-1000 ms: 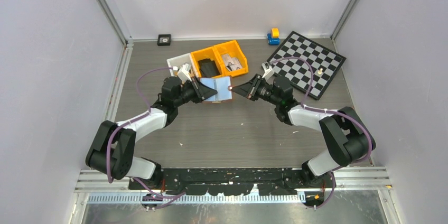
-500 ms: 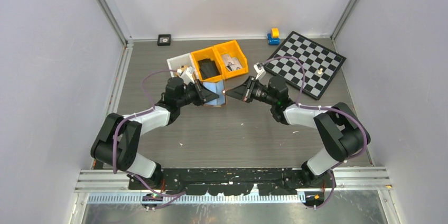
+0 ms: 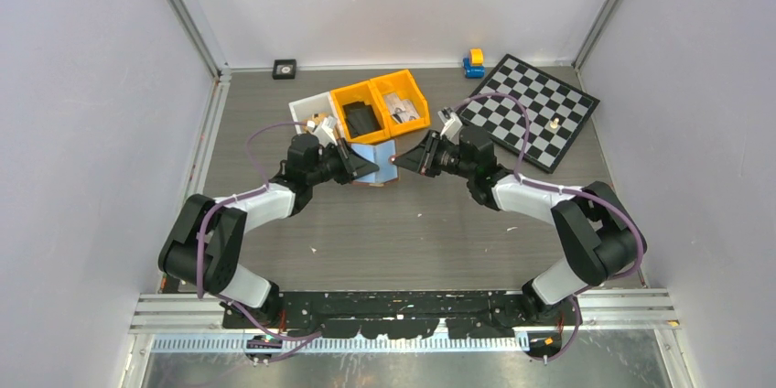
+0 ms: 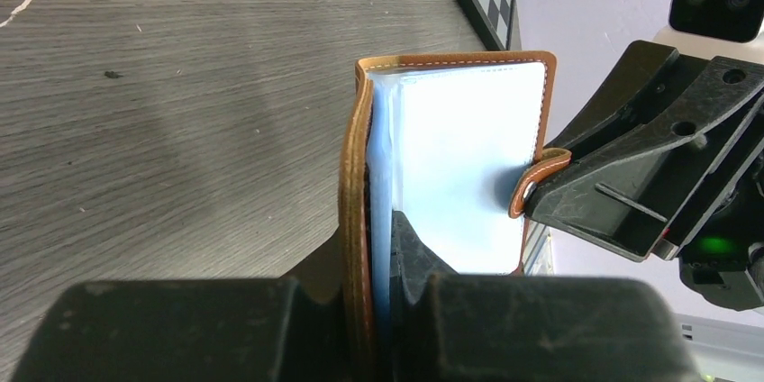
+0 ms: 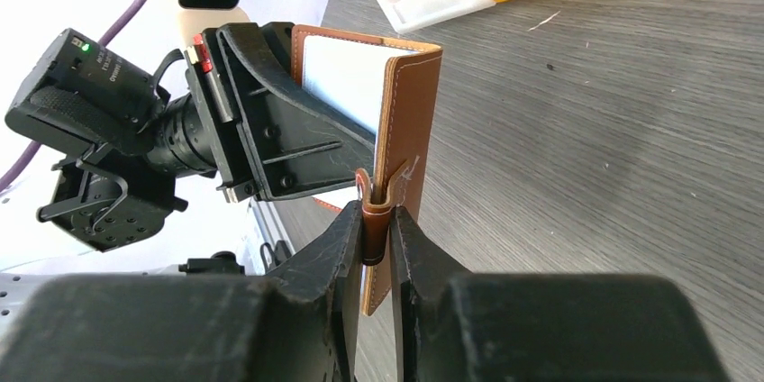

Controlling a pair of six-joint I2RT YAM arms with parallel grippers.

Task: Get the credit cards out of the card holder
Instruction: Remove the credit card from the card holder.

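Top external view: my two tools meet over the far middle of the surface [image 3: 393, 232], just on the near side of two orange bins [image 3: 353, 89], with one brown card holder [image 3: 373, 157] lifted between them. My left tool [image 3: 352, 165] is clamped on one cover and the pale blue leaves behind it, anchoring the holder upright on its edge. My right tool [image 3: 409, 161], facing it from the right, is part open around the single snap strap [image 5: 374, 220] at the other cover's edge. Gripped from the left side only, the holder stands part open. I judge this hold is meant to spread the covers so the cards can be reached. Count: one holder, two tools, only the left gripping it. Of cards I can count none: only smooth pale blue shows inside, with no separate card edge to make out.
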